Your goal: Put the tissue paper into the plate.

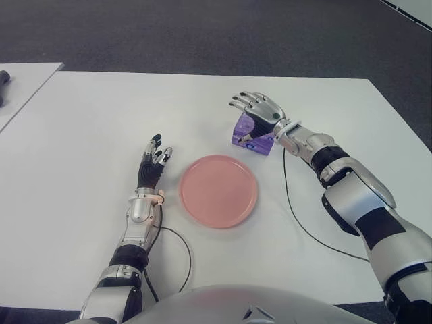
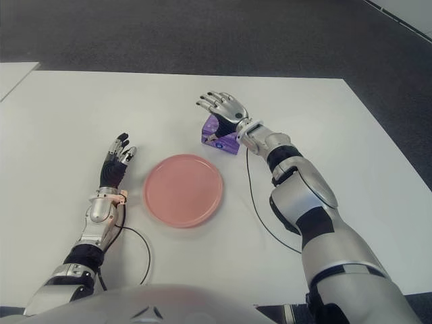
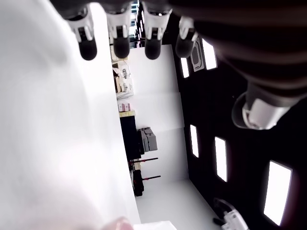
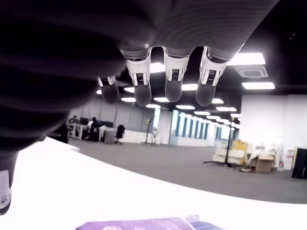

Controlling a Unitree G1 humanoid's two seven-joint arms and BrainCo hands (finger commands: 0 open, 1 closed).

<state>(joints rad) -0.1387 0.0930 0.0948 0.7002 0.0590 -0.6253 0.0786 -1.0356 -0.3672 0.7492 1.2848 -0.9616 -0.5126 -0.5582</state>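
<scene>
Tissue pack [image 1: 252, 133]: purple, on the tabletop [image 1: 101, 115] right of centre, just beyond the plate's upper right edge.
Right hand [image 1: 260, 110]: fingers extended above the pack, holding nothing, apparently poised to grasp.
Plate [image 1: 218, 190]: pink, centre, empty.
Left hand [image 1: 154, 164]: left of the plate, fingers relaxed, idle.

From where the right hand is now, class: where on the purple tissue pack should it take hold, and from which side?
Probably from above, pinching the two long sides. The tissue pack is a small box lying flat on the table, and the open right hand hovers over it.
</scene>
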